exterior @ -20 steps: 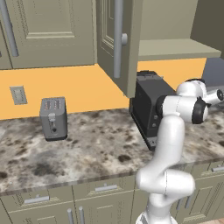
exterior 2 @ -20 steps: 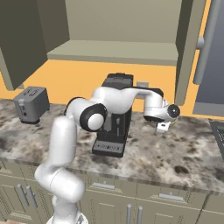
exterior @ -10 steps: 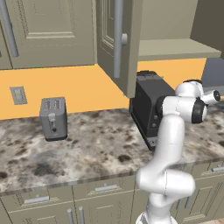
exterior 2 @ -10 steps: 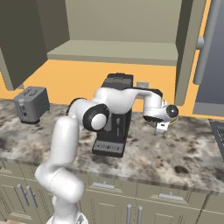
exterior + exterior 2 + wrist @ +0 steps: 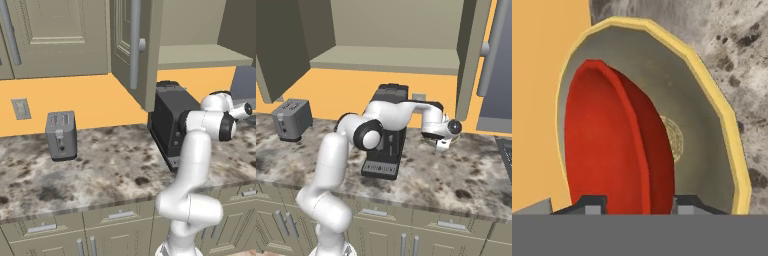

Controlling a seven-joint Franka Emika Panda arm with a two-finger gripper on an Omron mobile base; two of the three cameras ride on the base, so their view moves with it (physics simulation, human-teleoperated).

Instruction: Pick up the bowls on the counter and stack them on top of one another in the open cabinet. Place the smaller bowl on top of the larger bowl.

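Note:
In the hand view the smaller red bowl [image 5: 607, 145] lies inside the larger tan bowl [image 5: 702, 125], which has a yellowish rim and rests on the mottled counter [image 5: 737, 45] against the orange wall. My gripper [image 5: 637, 202] is right over them, open, its two fingertips [image 5: 589, 204] standing apart on either side of the red bowl's rim. From the right base view the gripper [image 5: 442, 145] hangs low over the counter [image 5: 456, 175], right of the coffee machine. The open cabinet [image 5: 386, 57] is above, its shelf bare.
A black coffee machine [image 5: 388, 145] stands on the counter beside my arm. A grey toaster [image 5: 61, 135] sits far left. The open cabinet door [image 5: 135, 50] with its long bar handle juts out above the machine. Drawer fronts run below the counter edge.
The jaws have parted from shut to open. The arm and hand have hardly moved.

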